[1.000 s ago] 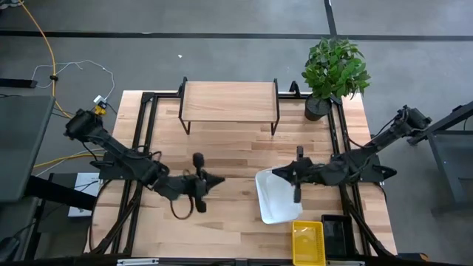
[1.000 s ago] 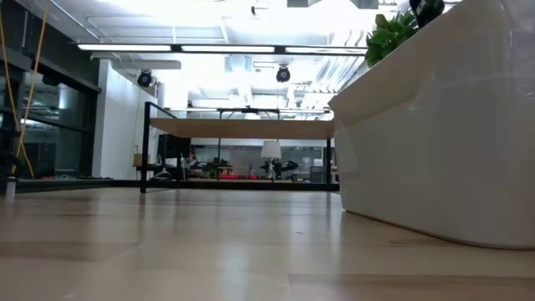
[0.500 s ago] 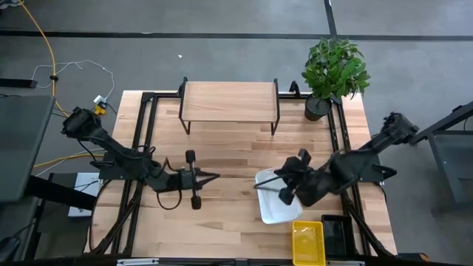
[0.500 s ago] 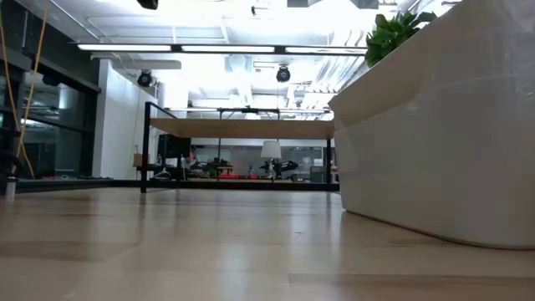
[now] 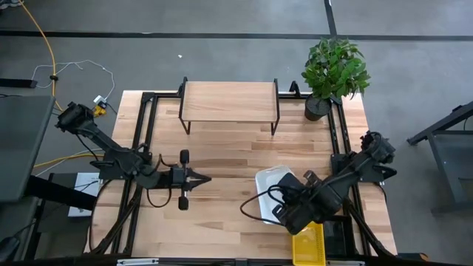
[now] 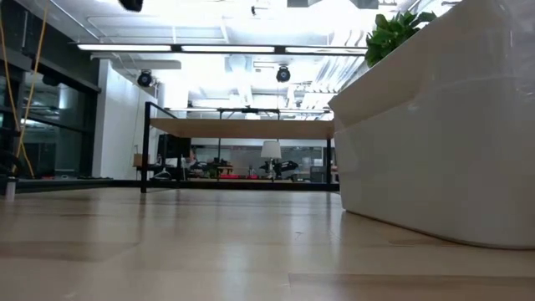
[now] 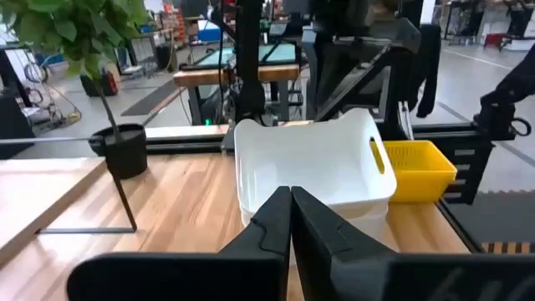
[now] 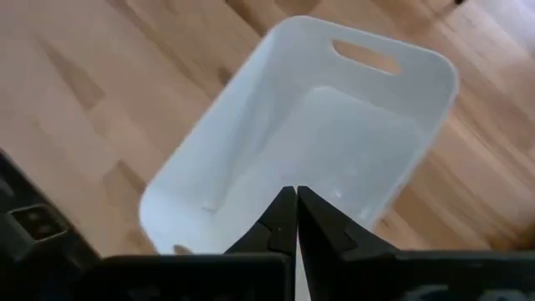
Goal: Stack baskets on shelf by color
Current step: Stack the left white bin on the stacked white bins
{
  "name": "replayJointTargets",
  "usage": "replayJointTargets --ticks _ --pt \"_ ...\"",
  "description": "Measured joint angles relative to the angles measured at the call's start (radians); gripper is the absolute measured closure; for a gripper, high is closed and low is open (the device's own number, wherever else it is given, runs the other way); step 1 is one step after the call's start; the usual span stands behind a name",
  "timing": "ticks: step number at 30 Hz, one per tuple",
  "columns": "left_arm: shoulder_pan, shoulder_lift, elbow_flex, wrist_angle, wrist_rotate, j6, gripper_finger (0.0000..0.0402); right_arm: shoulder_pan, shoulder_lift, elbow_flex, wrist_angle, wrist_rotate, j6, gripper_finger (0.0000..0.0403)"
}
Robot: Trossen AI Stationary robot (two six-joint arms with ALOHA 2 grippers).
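- Baskets first: nearest my edge of the table (image 5: 222, 155), the yellow basket (image 5: 308, 244) lies at the front right corner, partly under the right arm; the white basket (image 5: 275, 193) sits just behind it, the two close together or touching, which I cannot settle.
- Right tool (image 5: 247, 209) hangs over the white basket; its wrist view looks down into the empty white basket (image 8: 318, 159), with the two fingers pressed together and holding nothing.
- Step in hand, as I judge it: approach to the first pick. Nothing is lifted, and the shelf (image 5: 229, 101) bears no basket.
- Next move, as I judge it: I must part the right fingers, straddle one wall of the white basket, close, lift clear of the yellow one, then carry it back to the shelf.
- Left tool (image 5: 201, 179) waits over bare wood left of centre, well apart from both baskets, fingers shut together and empty, pointed at the white basket (image 7: 313, 163) and the yellow basket (image 7: 414, 167) behind it.
- Shelf stands at the far edge, well apart from the baskets; a potted plant (image 5: 334, 70) stands just beside its right end.
- Hard to make out: the right arm covers much of both baskets from above, so any further baskets stacked inside or beneath would be hidden. In the low view the white basket (image 6: 443, 134) fills the right side, cut off by the edge, and only a dark bit of the left tool shows there, at the top edge.
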State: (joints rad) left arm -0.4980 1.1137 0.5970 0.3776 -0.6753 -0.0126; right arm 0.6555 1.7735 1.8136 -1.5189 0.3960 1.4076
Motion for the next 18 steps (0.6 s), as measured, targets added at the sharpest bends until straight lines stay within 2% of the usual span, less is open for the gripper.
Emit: replayJointTargets --ticks 7,15,18 --pt "0.000 -0.010 0.000 -0.012 0.012 -0.026 0.0401 0.006 0.012 -0.011 0.004 0.048 0.033 0.0403" --pt "0.000 -0.010 0.000 -0.009 0.012 -0.010 0.0401 -0.018 0.012 -0.036 0.036 0.008 -0.024 0.0403" --pt "0.000 -0.010 0.000 -0.008 0.011 -0.010 0.0401 -0.027 0.012 -0.036 -0.001 0.044 0.032 0.0402"
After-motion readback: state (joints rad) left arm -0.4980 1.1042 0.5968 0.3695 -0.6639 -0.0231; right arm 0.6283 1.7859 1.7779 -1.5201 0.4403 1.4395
